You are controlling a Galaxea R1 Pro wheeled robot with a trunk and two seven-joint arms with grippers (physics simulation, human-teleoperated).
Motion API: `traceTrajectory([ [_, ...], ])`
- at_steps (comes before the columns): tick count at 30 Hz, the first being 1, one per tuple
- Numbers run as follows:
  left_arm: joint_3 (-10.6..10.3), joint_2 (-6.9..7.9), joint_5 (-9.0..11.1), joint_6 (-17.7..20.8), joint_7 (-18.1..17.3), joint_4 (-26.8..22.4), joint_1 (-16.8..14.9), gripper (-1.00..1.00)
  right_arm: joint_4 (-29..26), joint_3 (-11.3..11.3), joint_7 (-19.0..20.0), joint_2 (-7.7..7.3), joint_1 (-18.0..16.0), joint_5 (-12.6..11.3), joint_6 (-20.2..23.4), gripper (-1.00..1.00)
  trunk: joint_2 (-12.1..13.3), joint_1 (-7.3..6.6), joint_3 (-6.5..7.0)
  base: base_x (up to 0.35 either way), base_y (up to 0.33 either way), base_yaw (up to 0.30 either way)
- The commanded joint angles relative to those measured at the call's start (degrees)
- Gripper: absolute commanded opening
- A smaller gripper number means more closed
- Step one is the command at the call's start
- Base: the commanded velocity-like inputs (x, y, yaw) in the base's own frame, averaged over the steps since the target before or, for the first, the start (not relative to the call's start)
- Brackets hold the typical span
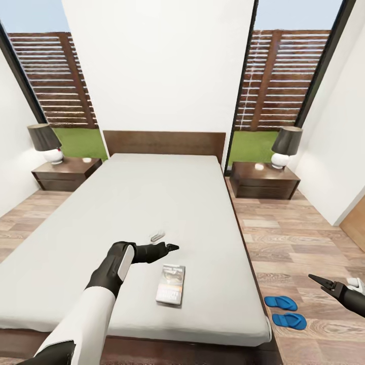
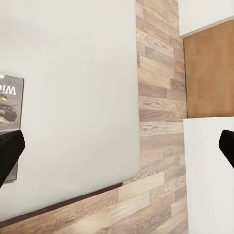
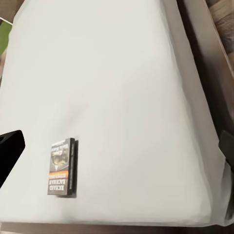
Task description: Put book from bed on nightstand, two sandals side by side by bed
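The left arm (image 1: pixel 91 309) has a smooth white forearm shell that runs into a glossy black wrist section with a white oval panel set in its side. Its gripper (image 1: pixel 171 247) is black, with slim tapered fingers. The right gripper (image 1: pixel 320 282) is also black and pointed, with a bit of white casing behind it. In both wrist views the fingertips (image 2: pixel 9 153) are plain matte black.

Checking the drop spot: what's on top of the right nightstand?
On the right nightstand stand a dark-shaded lamp and a small white object. The top behind the lamp base is hidden.
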Motion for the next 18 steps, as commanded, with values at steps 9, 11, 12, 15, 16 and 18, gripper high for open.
traceTrajectory([
  [9, 0.27, -0.06, 0.34, 0.47, 0.08, -0.01, -0.04, 1.00, 0.02, -0.03, 0.06, -0.01, -0.04, -0.35, 0.45, 1.00, -0.04, 0.00, -0.87, 0.000, 0.000, 0.000],
  [11, 0.27, -0.06, 0.34, 0.47, 0.07, -0.02, -0.04, 1.00, 0.02, -0.03, 0.06, -0.01, -0.04, -0.35, 0.45, 1.00, -0.04, 0.00, -1.04, 0.000, 0.000, 0.000],
  [12, 0.27, -0.06, 0.34, 0.47, 0.08, -0.02, -0.04, 1.00, 0.02, -0.03, 0.06, -0.01, -0.04, -0.35, 0.45, 1.00, -0.04, 0.00, -1.13, 0.000, 0.000, 0.000],
  [15, 0.27, -0.06, 0.34, 0.42, 0.05, -0.03, -0.04, 1.00, 0.02, -0.03, 0.06, -0.01, -0.04, -0.35, 0.45, 1.00, -0.04, 0.00, -1.40, 0.000, 0.000, 0.000],
  [16, 0.27, -0.06, 0.34, 0.41, 0.07, -0.03, -0.04, 1.00, 0.02, -0.03, 0.06, -0.01, -0.04, -0.35, 0.45, 1.00, -0.04, 0.00, -1.49, 0.000, 0.000, 0.000],
  [18, 0.27, -0.06, 0.34, 0.27, 0.07, -0.03, -0.04, 1.00, 0.02, -0.03, 0.06, -0.01, -0.04, -0.35, 0.45, 1.00, -0.04, 0.00, -1.67, 0.000, 0.000, 0.000],
])
